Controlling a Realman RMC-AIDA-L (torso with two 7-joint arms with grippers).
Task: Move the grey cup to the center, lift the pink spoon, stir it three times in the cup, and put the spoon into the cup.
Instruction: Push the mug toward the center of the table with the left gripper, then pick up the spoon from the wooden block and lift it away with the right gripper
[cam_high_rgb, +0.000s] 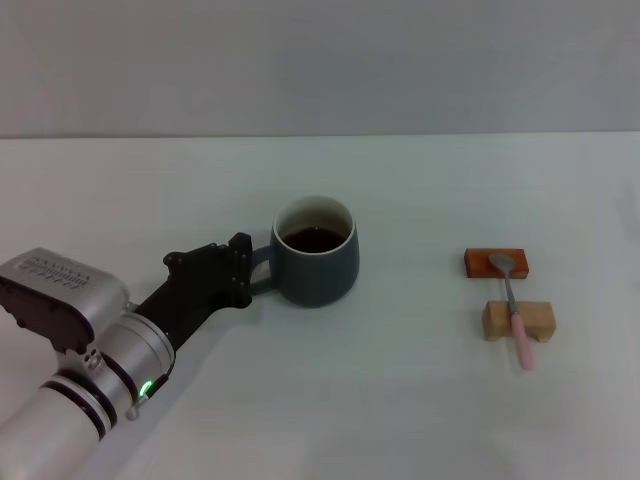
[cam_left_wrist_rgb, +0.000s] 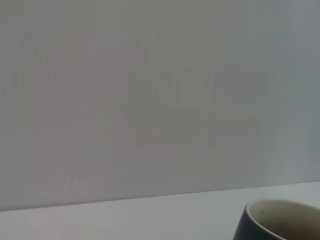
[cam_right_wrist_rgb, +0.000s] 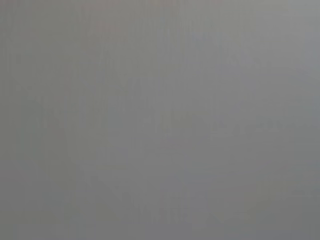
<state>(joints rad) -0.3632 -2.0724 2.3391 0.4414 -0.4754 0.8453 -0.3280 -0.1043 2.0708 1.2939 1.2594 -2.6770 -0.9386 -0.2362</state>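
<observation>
Left end effector (cam_high_rgb: 250, 270): mine, low on the worktop (cam_high_rgb: 400, 400), right at the cup's handle. I cannot tell for sure whether it is clamped on the handle, since the black fingers hide the grip.
Right end effector: not in sight. Its own camera shows only plain grey.
Cup (cam_high_rgb: 316, 251): grey, round, white inside, with dark drink in it. It stands upright near the middle of the worktop, with its handle pointing toward my left arm.
Spoon (cam_high_rgb: 513, 310): far off to the right of the cup. Its silver bowl lies on a red-brown block (cam_high_rgb: 496, 262), and its pink handle crosses a pale wooden block (cam_high_rgb: 519, 320).
Step now: I think I am placing the cup in the middle.
Could go wrong: the drink could slosh out if I push too fast.
Could go wrong: the cup could tip if my fingers catch the handle as I pull away.
Could go wrong: the slim spoon could slip off its blocks if my grab is clumsy.
</observation>
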